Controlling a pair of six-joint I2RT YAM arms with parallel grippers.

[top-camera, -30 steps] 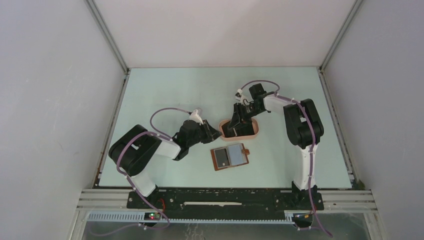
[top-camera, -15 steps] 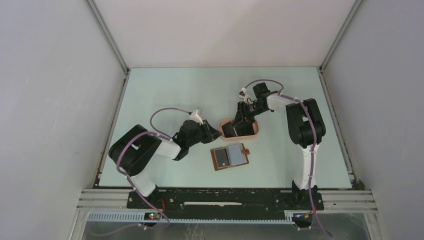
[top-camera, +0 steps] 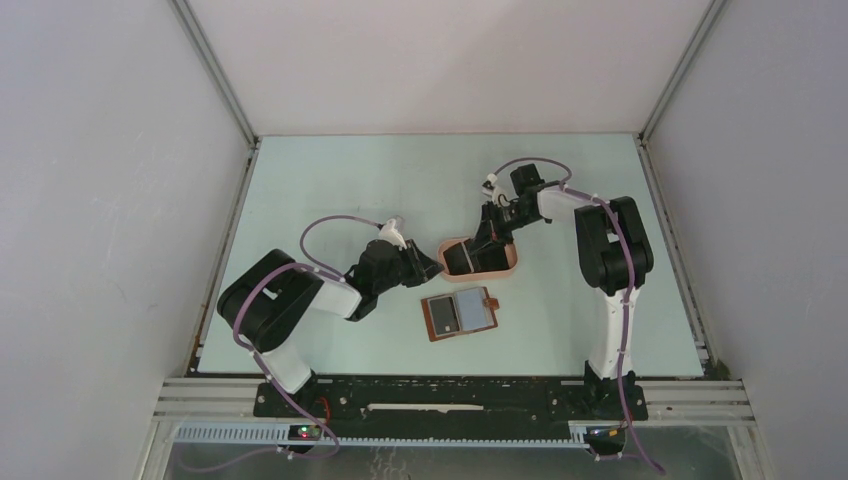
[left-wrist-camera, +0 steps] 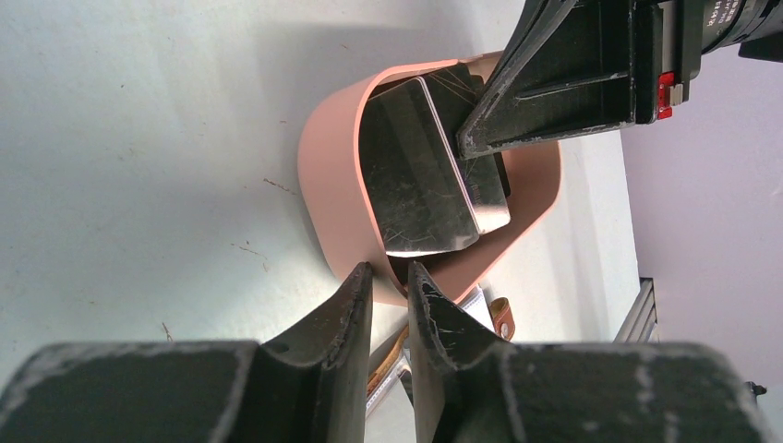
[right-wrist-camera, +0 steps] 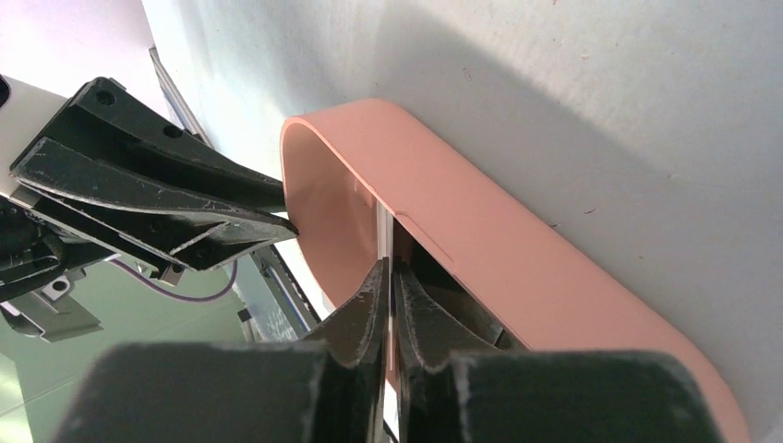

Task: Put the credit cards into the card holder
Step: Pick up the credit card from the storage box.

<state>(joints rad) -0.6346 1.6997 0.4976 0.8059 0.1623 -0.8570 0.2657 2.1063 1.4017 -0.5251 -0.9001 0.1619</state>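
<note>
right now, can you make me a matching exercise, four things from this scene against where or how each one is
Things:
1 left claw
2 right claw
3 card holder
4 pink tray

States:
a lying open on the table
b holding the credit cards
c pinching one of those by its edge
d clamped on the tray's rim

Pairs: 1-d, 2-c, 3-a, 4-b

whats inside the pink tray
Dark glossy cards, stacked; the right end effector pinches one's edge. They cover the floor of the pink tray, so their number and anything beneath is hidden.
</note>
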